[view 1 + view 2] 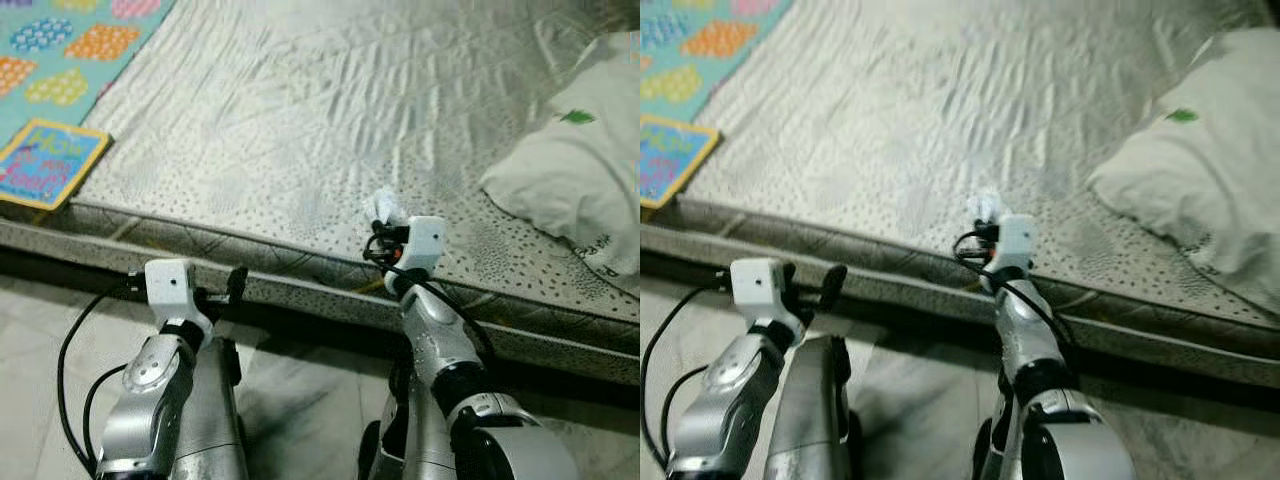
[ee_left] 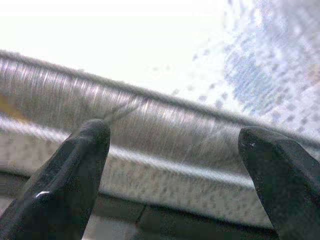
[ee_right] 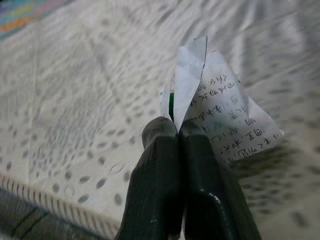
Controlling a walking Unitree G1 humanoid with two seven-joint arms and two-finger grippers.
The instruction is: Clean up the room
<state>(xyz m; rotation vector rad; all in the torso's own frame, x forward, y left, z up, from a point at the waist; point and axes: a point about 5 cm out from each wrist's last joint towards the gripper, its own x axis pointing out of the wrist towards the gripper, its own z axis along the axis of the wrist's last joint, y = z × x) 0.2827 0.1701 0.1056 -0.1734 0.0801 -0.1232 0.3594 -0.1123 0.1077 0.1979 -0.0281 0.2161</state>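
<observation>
A: The right gripper (image 3: 179, 131) is pinching a crumpled scrap of paper (image 3: 220, 117), fingers clenched tight on its lower corner, printed characters showing on the sheet.

B: And where is that sitting?

A: It's hovering over the near edge of the mattress (image 1: 330, 110), roughly six o'clock of the bed's middle. The paper is poking up past the white wrist housing.

B: The other arm?

A: The left gripper (image 2: 172, 145) is pointing at the mattress's side band, fingers spread wide, nothing between them.

B: Anything else on the bed?

A: A pillow (image 1: 585, 175) is lying at three o'clock, and a colourful book (image 1: 45, 162) is resting at nine o'clock, just below a patterned play mat (image 1: 70, 45).
</observation>
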